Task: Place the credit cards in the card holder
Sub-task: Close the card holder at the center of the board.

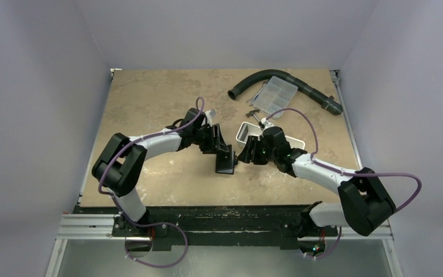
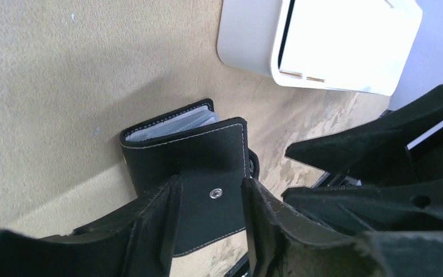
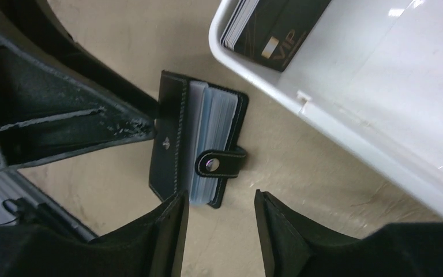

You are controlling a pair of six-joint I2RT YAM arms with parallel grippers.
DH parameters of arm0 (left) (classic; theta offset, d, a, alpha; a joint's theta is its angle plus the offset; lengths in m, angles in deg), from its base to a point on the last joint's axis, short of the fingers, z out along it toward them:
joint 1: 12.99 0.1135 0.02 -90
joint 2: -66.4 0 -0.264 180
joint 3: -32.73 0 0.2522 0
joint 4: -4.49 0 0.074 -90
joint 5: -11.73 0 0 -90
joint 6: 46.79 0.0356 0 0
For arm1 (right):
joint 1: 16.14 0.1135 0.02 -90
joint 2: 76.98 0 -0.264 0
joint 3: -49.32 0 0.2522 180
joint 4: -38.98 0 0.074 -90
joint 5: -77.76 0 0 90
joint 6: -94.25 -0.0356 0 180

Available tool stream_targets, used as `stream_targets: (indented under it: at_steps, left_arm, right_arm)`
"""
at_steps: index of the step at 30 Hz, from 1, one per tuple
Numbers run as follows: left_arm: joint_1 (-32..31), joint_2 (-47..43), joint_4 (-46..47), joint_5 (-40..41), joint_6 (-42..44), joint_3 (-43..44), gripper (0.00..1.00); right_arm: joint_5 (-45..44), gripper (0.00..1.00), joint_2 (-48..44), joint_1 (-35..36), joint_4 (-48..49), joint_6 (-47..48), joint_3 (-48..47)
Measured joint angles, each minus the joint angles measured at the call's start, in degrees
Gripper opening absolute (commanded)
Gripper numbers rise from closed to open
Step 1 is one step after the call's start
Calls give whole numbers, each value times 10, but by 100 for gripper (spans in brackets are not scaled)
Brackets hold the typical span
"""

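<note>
The black card holder (image 2: 190,144) lies unsnapped on the tan table, its pale blue-grey sleeves showing at the edge (image 3: 210,144). My left gripper (image 2: 210,182) is right over its cover with the jaws apart. One fingertip (image 3: 141,128) touches the cover, and the rivet shows in the gap. My right gripper (image 3: 222,199) is open over bare table just beside the holder's end, holding nothing. The credit cards (image 3: 271,29), a black VIP one on top, stand in the white tray (image 3: 346,115). Seen from above, both grippers (image 1: 224,151) (image 1: 243,154) meet at the holder (image 1: 226,166).
The white tray (image 1: 297,142) sits just behind the right gripper. Farther back right are a clear compartment box (image 1: 272,92), a curved black hose (image 1: 300,81) and a small tool (image 1: 254,115). Purple walls close in the table on three sides.
</note>
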Motion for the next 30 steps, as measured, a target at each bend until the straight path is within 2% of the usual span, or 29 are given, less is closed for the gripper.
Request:
stream_targets:
  at_steps: [2,8,13,16,21,30]
  left_arm:
    - [0,17,-14,-3,11,15,38]
    - [0,42,-15,-21,30,25,29]
    - [0,47,-4,-32,31,22,28]
    - [1,47,2,-34,31,19,28]
    - [1,49,7,-38,29,18,27]
    - [4,54,11,-49,29,18,28]
  right_arm:
    - [11,42,11,4,3,-16,0]
    - [26,42,21,8,4,-49,0]
    - [28,49,36,12,3,-66,-12]
    - [28,50,57,15,-5,-70,-32]
    - [3,48,102,31,-46,-71,-86]
    - [-80,39,107,55,-128,-47,-143]
